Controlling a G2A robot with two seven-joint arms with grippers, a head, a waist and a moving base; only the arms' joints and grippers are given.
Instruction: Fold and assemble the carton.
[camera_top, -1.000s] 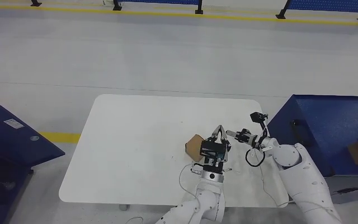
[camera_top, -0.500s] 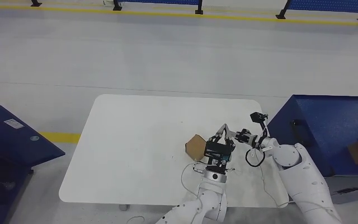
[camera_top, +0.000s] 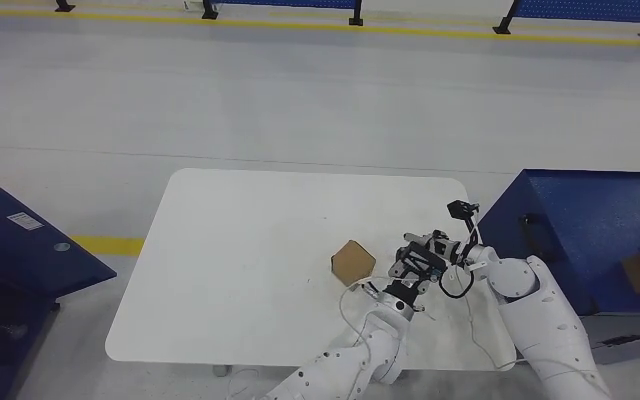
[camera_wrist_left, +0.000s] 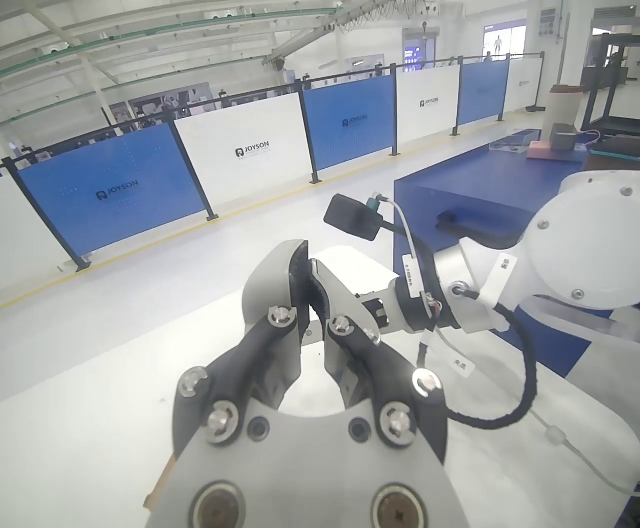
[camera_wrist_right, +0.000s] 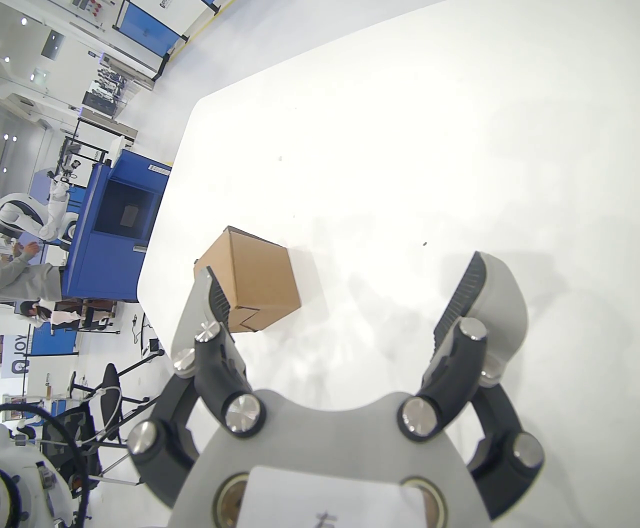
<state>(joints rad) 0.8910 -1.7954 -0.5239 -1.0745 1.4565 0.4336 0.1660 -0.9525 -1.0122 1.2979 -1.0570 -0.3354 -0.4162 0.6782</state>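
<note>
The brown carton (camera_top: 352, 262), folded into a box, stands on the white desk (camera_top: 240, 260) about midway between its front and back edges, apart from both hands. The left hand (camera_wrist_left: 307, 280) has its fingers pressed together on nothing, close by the right arm's wrist. The right hand (camera_wrist_right: 343, 268) hangs over the desk with fingers spread wide, the carton lying beyond one fingertip.
</note>
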